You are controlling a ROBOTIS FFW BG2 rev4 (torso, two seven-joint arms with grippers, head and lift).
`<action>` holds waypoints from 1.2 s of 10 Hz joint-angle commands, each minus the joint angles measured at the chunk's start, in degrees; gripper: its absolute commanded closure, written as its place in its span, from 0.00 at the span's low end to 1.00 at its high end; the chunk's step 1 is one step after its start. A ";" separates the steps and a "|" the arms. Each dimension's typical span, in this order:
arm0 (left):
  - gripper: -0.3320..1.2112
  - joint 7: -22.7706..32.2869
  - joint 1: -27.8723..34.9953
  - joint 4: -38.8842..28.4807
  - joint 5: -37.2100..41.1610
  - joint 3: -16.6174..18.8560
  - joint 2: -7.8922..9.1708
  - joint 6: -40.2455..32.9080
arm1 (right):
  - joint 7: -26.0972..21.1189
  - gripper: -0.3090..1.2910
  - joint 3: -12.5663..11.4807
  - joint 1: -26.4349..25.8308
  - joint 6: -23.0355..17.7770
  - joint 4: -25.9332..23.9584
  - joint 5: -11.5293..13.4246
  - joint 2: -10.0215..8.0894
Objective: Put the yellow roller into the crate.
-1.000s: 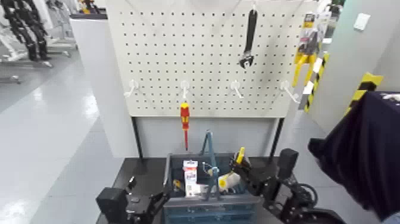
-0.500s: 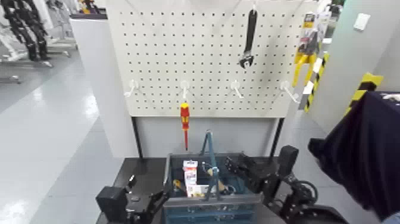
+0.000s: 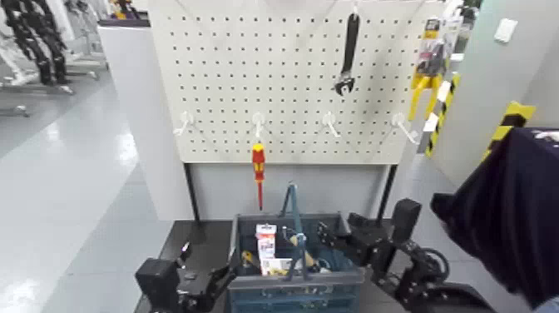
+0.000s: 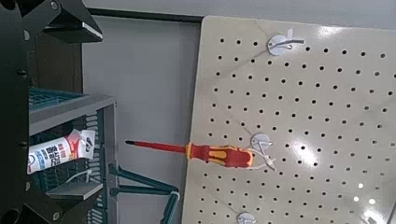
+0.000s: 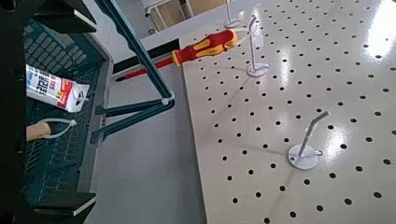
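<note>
A: Where to look for the yellow roller (image 5: 42, 130)?

B: Down inside the crate (image 3: 283, 291), probably. Looks like a tan-yellow handle with a white wire stub, lying on the crate floor just beside the white tube (image 5: 54, 86). Hard to be sure of the cream head, cut off at the edge of the right wrist view.

A: And the right gripper (image 3: 331, 241)?

B: Hovering at the crate's right rim, fingers (image 5: 58, 17) apart, holding nothing.

A: Best way to finish, then?

B: Seems only a matter of clearing out. Lift straight up first, then draw back to the right. Keep the fingers spread to avoid snagging. Mind the tall central handle (image 3: 291, 218) and the rim. No sweeping sideways over the contents.

A: Left gripper (image 3: 193, 279)?

B: Parked low at the bench (image 3: 179, 237), left of the crate, fingers (image 4: 67, 21) apart too, empty.

A: Anything in one view missing from another?

B: Plenty. From the head: both arms and the crate below the pegboard (image 3: 291, 75), yet the contents only as a jumble. From the right wrist: crate floor, tube and handle told apart. From the left wrist: no roller at all, just the red-and-yellow screwdriver (image 4: 219, 154) on its hook, the white tube and a slice of the crate.
</note>
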 commanded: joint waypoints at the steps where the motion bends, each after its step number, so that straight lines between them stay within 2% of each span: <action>1: 0.33 -0.09 -0.34 -0.26 0.32 -0.54 0.50 0.19 | -4.06 0.21 -0.88 3.63 -1.64 -5.37 1.52 -0.32; 5: 0.33 -0.18 -0.95 -0.44 0.50 -1.16 1.12 0.54 | -12.59 0.21 -2.99 11.98 -3.66 -17.24 4.24 -0.50; 8: 0.33 -0.18 -0.95 -0.44 0.58 -1.33 1.21 0.54 | -16.89 0.21 -4.57 18.22 -3.31 -24.53 8.46 0.38; 9: 0.33 -0.18 -0.86 -0.53 0.58 -1.25 1.21 0.54 | -18.65 0.21 -4.48 19.97 -3.93 -26.11 9.96 0.65; 12: 0.33 -0.18 -0.77 -0.79 0.58 -0.98 1.21 0.54 | -22.61 0.22 -4.66 25.16 -6.39 -28.49 12.24 1.44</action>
